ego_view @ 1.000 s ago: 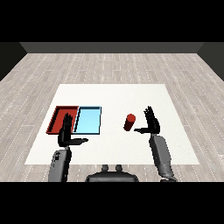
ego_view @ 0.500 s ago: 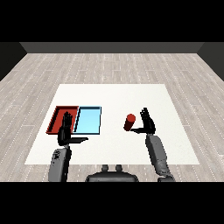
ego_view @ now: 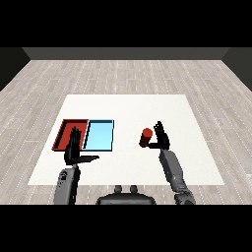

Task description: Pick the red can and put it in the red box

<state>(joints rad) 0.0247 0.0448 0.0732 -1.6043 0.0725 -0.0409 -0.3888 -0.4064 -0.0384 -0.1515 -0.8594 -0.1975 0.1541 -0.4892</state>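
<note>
Since a second ago my right hand (ego_view: 161,137) has slid leftward across the table, closing the gap until it sits just beside the small red cylindrical can (ego_view: 146,138). Its black fingers (ego_view: 160,129) are straight and pointing up, the thumb reaching toward the can's side; nothing is curled round the can, and I cannot tell whether the thumb actually touches it. My grey right forearm (ego_view: 173,172) runs back from the hand to the lower right.

That red can stands on the white square table (ego_view: 197,123), right of centre and upright, well apart from both trays. It carries no label or writing that I can read.

My left hand (ego_view: 75,150) has hardly moved. It hovers at the table's near left with its fingers straight and spread upward, the thumb stuck out to the right, holding nothing. Just beyond it lies the flat red tray (ego_view: 64,129), and touching that tray's right side is the flat light blue tray (ego_view: 101,135). Neither tray shows any marking. Around the table spreads a pale grey plank floor (ego_view: 123,74).
</note>
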